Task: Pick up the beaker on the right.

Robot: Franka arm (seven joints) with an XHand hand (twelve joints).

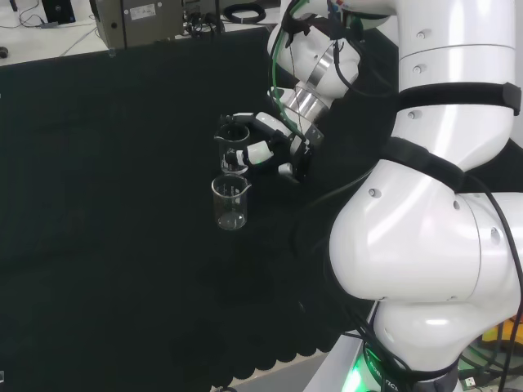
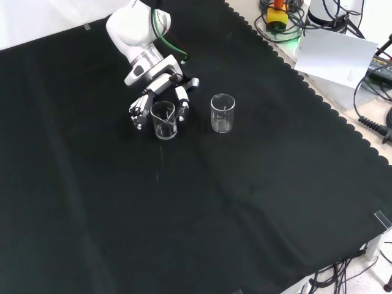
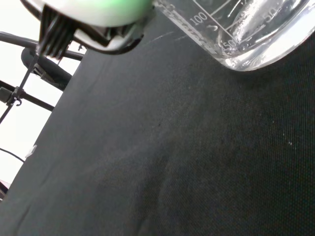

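A black cloth [image 2: 202, 220] covers the table, its near edge in the head view cut in small scallops. A clear, empty glass beaker [image 2: 222, 113] stands upright by itself on the cloth, with printed marks on its wall. In the front view a white sheet of paper [image 2: 335, 54] lies off the cloth at the upper right, beside black cables [image 2: 367, 116] and a yellow and orange object [image 2: 277, 15]. In the head view a grey equipment box [image 1: 147, 20] and a coiled black cable [image 1: 243, 11] sit beyond the far edge
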